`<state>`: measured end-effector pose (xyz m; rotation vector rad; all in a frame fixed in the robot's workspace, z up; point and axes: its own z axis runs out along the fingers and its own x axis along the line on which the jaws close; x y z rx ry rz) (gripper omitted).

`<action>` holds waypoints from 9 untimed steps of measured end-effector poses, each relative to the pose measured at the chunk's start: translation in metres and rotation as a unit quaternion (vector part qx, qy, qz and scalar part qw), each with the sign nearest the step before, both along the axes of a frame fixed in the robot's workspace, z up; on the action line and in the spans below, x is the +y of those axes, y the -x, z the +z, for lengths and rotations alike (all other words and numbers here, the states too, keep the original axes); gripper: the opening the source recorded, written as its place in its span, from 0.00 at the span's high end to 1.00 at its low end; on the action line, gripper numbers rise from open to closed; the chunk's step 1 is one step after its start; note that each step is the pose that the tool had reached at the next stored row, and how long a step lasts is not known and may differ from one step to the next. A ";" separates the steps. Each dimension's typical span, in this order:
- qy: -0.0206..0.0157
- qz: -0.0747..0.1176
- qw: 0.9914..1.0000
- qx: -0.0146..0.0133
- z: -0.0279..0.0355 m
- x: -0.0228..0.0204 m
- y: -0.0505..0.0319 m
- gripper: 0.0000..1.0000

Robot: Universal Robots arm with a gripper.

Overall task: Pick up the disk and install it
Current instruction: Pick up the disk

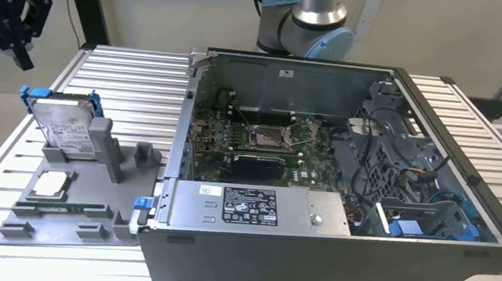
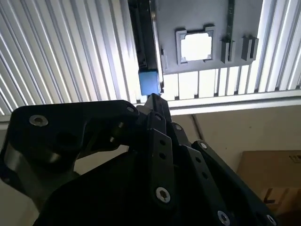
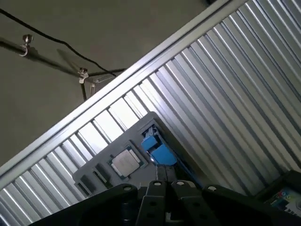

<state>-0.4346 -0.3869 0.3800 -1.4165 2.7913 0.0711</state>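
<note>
Chip (image 1: 51,185): lies flat in the grey holder (image 1: 61,227), toward the near edge of the table (image 1: 129,75).
Disk (image 1: 63,124): stands on edge in the holder's slot (blue frame around it), just beside the open computer case (image 1: 314,255), on the exterior view's left.
Gripper (image 1: 3,47): hangs high beyond the disk, well apart from it.
Jaws: closed.

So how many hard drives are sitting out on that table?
1. The disk stands upright in its blue frame on the grey holder, at the exterior view's left beside the open computer case. More could be hidden inside the case's drive bays.
</note>
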 end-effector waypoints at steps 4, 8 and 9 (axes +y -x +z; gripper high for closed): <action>0.000 0.037 0.999 0.000 -0.0001 0.0000 0.0000 1.00; 0.000 0.073 0.997 -0.002 -0.0003 -0.0001 -0.0001 1.00; 0.000 0.082 0.997 -0.002 -0.0004 -0.0001 -0.0001 1.00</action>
